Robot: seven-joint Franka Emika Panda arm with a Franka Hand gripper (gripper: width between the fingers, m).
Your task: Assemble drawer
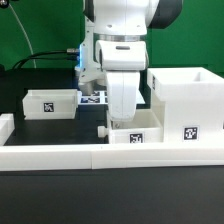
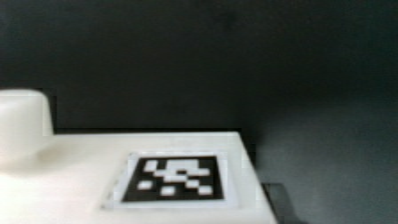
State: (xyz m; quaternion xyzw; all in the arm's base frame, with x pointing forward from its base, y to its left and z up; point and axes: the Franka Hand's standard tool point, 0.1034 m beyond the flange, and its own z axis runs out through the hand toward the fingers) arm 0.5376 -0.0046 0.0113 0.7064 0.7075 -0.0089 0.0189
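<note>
The tall white casing (image 1: 190, 100) stands at the exterior view's right, with a tag on its front. A small white tray (image 1: 137, 132) sits just left of it against the rail. A second tray (image 1: 50, 102) lies farther left. My gripper (image 1: 114, 120) hangs straight down at the nearer tray's left end, its fingertips low beside the tray wall. They look nearly shut, most likely on the thin tray wall. The wrist view shows a white tagged face (image 2: 178, 178) close below and a rounded white part (image 2: 22, 125) beside it. Which part the face belongs to I cannot tell.
A long low white rail (image 1: 90, 155) runs across the front of the black table and turns up at the left end (image 1: 6, 125). The marker board (image 1: 93, 98) lies behind the arm. A green backdrop and cables stand at the back.
</note>
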